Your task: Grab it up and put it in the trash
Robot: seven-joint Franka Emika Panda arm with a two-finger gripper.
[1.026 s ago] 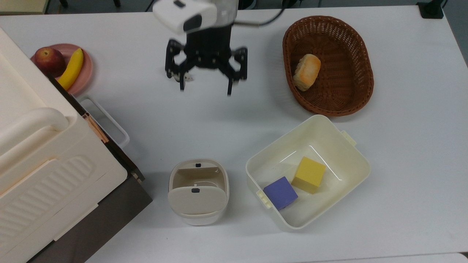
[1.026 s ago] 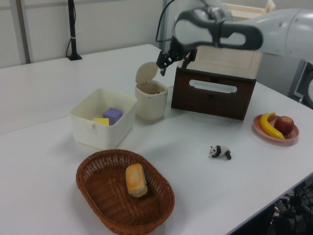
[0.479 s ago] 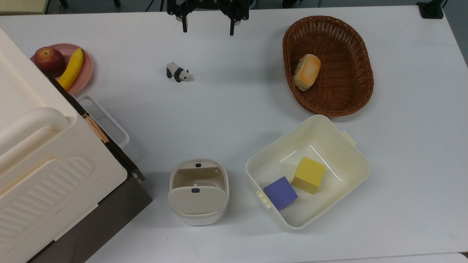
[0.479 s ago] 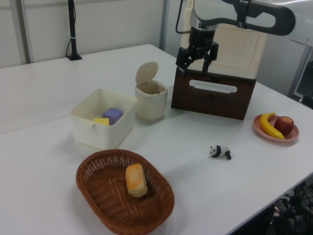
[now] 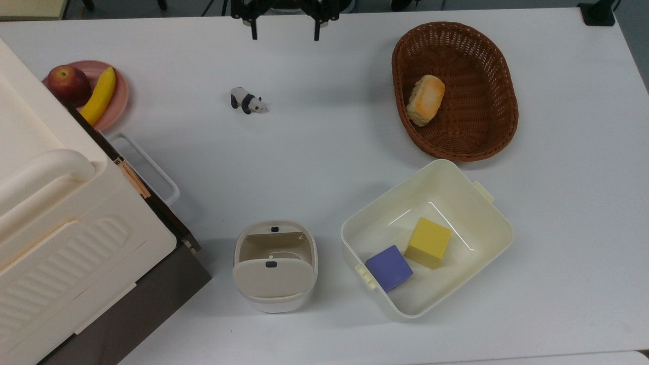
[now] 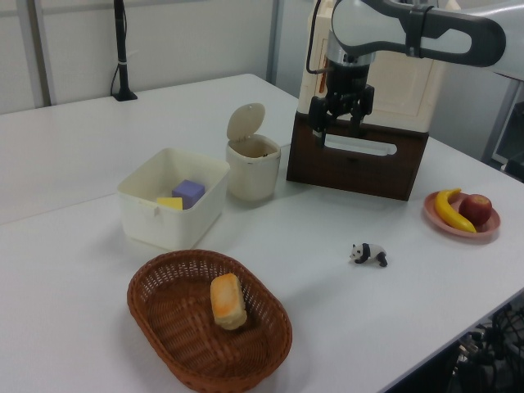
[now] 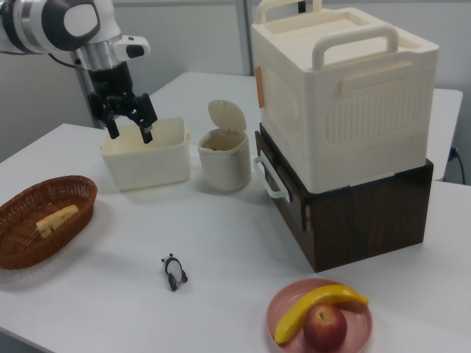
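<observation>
High above the table (image 5: 314, 152), the gripper (image 7: 129, 132) hangs with fingers wide apart, holding nothing. Bin (image 5: 275, 265) has its lid up.

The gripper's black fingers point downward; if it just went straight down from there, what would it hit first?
Most likely bare table: the open gripper hangs above it, with the panda figurine off toward the top view's lower left. Depth is hard to judge.

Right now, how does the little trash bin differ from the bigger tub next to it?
The trash bin is small, rounded and taller, with its swing lid tipped open; the tub is wider, rectangular and lidless. The tub holds a yellow block and a purple block. Both are cream-white and stand upright on the table.
</observation>
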